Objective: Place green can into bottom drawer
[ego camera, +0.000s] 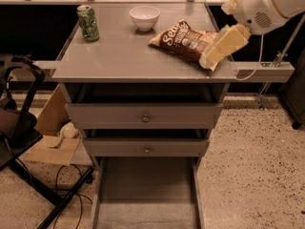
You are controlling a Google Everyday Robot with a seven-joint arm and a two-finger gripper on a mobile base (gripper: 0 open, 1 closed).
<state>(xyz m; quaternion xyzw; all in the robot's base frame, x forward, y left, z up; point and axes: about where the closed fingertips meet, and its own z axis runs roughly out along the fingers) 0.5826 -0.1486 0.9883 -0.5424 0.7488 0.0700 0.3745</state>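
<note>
Currently, the green can [88, 23] is seen standing upright at the back-left corner of the grey cabinet top [128, 56], well apart from the gripper [209, 62]. The gripper is found at the right side of the top, hanging over the right end of the brown chip bag [183, 39], with the white arm [267, 4] entering from the upper right corner. Its tip is angled down and to the left; whether contact is made with the bag cannot be told, but its grip is open. Nothing is seen held. A white bowl [144, 17] is placed near the back edge, between the can and the bag, touching neither. The bottom drawer [147, 190] is pulled fully out toward the camera, its flat grey floor exposed, with no can in it. The two upper drawers [143, 116] with round knobs are partly open, one above the other. A black chair [19, 123] and flattened cardboard [50, 144] are seen on the speckled floor [257, 166] to the left of the cabinet.
</note>
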